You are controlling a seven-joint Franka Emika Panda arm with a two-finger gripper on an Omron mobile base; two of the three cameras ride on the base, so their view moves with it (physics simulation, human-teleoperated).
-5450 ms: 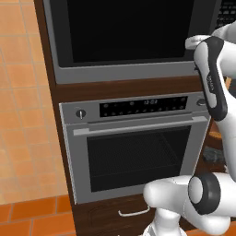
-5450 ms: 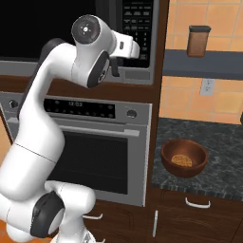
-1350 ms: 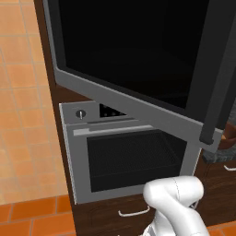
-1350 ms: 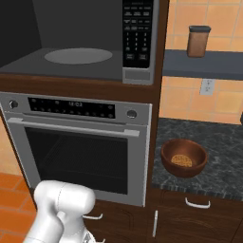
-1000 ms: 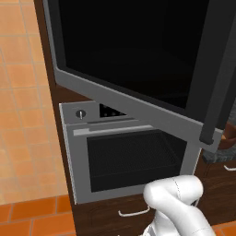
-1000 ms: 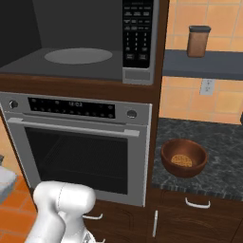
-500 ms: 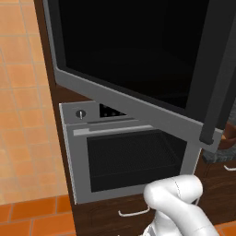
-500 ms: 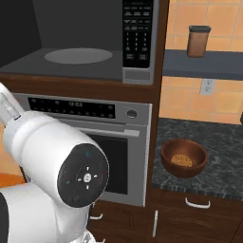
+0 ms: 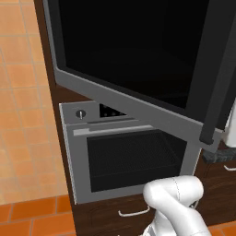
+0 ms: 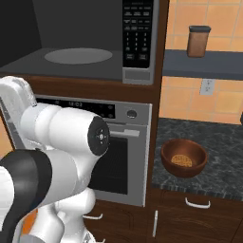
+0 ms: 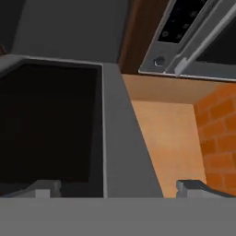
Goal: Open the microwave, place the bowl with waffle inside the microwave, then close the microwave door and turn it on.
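The microwave [image 10: 138, 72] stands open, its round grey turntable [image 10: 78, 55] bare inside. Its door [image 9: 133, 55], dark glass in a grey frame, hangs swung out toward the left base camera, with the black handle [image 9: 220, 73] at its right edge. On the dark counter to the right sits the brown bowl [image 10: 183, 158] with a waffle in it. In the hand view my gripper [image 11: 118, 189] is open, both fingertips [image 11: 44, 188] wide apart and nothing held. The door's grey frame [image 11: 122, 138] lies just beyond them.
A steel oven [image 10: 127, 142] with a bar handle sits under the microwave and also appears in the left base view [image 9: 133, 159]. A brown jar [image 10: 198, 41] stands on the shelf above the counter [image 10: 223, 156]. My arm's bulky white elbow [image 10: 71, 137] covers the oven's left half.
My arm has shifted in the right base view, and its elbow now sits in front of the oven. The door has swung open, and the bowl has not moved.
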